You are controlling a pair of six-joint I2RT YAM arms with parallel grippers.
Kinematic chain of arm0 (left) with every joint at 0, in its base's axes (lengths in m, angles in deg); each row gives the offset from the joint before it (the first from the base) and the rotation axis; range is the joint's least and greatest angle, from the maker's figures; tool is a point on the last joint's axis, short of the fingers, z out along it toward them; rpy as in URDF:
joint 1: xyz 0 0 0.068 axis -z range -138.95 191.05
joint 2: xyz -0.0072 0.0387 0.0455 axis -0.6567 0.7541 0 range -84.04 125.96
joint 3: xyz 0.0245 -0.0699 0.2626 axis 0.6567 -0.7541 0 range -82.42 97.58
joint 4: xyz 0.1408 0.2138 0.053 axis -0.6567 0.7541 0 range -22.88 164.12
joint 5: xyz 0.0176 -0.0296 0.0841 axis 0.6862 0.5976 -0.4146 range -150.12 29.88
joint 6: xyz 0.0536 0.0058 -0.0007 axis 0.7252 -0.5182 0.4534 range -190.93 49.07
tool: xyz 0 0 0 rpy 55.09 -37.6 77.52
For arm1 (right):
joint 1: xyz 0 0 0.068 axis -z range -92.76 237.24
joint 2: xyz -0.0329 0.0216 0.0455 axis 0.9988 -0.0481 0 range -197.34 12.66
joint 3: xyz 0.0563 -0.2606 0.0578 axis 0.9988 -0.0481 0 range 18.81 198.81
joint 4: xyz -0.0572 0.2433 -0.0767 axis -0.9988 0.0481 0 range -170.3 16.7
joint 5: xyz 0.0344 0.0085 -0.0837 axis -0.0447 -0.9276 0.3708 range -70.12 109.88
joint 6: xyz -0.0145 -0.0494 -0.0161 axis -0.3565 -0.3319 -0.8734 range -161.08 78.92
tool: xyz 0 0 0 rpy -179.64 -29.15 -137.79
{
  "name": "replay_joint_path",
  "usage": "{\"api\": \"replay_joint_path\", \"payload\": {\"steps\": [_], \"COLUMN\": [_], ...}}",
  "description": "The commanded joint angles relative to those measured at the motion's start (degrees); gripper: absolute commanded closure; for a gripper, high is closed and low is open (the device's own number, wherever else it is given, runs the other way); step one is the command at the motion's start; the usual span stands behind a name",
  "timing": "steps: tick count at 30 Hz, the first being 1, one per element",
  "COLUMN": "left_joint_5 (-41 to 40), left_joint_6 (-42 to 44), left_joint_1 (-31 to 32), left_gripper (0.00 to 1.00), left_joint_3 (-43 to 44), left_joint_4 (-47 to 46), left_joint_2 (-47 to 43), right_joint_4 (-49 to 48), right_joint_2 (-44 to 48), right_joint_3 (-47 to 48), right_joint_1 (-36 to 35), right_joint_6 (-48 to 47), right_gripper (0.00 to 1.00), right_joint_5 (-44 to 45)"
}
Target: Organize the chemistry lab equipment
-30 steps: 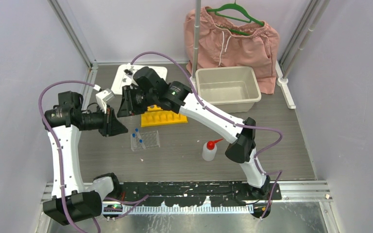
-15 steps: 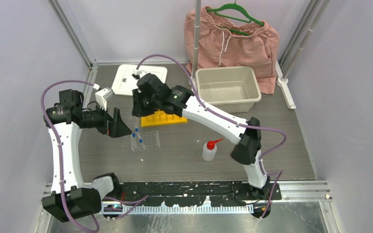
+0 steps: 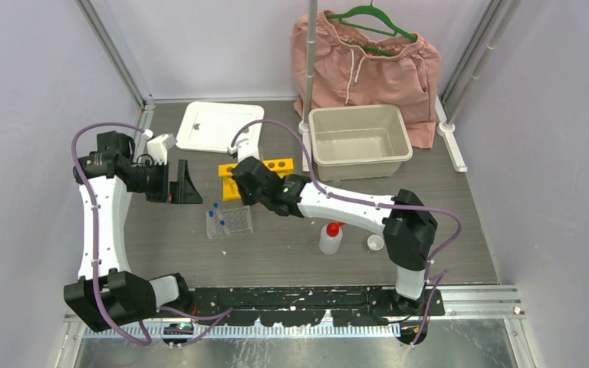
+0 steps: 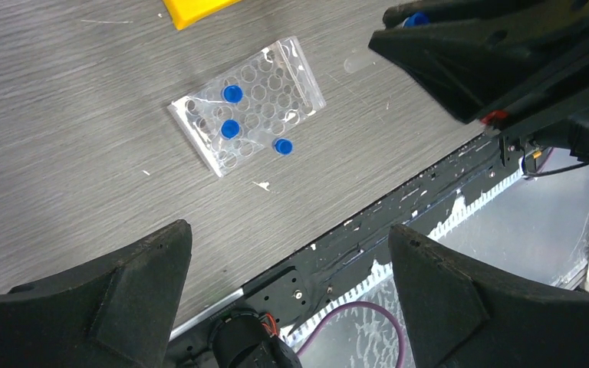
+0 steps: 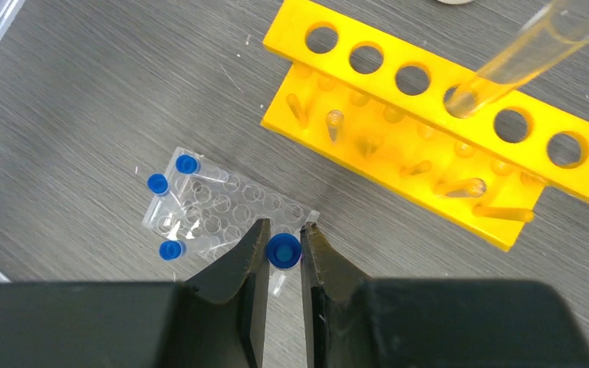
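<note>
White squeeze bottle (image 3: 330,239) and tiny white cup (image 3: 374,243) sit nearest the arm bases, near each other, not touching. Clear rack (image 3: 231,222) lies further in, with three blue-capped tubes (image 5: 186,163): two in holes, the third at its edge, can't tell if seated. Right gripper (image 5: 284,228) is over the rack's corner, jaws nearly closed, pinching one blue-capped tube (image 5: 282,251) at the cap end. Left gripper (image 4: 287,228) is left of the rack, jaws wide apart, holding nothing. Yellow rack (image 3: 258,170) is just beyond, with one clear tube (image 5: 523,54) leaning in a hole. White lid (image 3: 213,126) and beige tub (image 3: 359,139) are behind that; pink shorts (image 3: 368,57) hang at the back wall.
</note>
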Motion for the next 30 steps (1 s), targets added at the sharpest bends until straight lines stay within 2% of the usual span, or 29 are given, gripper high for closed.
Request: {"api": "replay_joint_path", "payload": {"steps": [1, 15, 30], "left_joint_5": [-1.94, -3.35, -3.31], "left_joint_6": [-2.37, -3.38, -2.64], "left_joint_1": [-0.1, -0.15, -0.09], "left_gripper": [0.0, 0.0, 0.0], "left_joint_3": [2.92, 3.8, 3.92], "left_joint_4": [-1.29, -0.09, 0.59], "left_joint_2": [-0.48, 0.66, 0.75], "right_joint_4": [-12.84, -20.03, -22.42], "right_joint_2": [-0.63, -7.7, -9.33], "right_joint_3": [-1.56, -2.54, -4.89], "right_joint_1": [-3.65, -6.52, -6.53], "right_joint_6": [-5.66, -7.61, -7.09], "right_gripper": [0.99, 0.99, 0.99], "right_joint_5": [5.76, 8.11, 10.21]}}
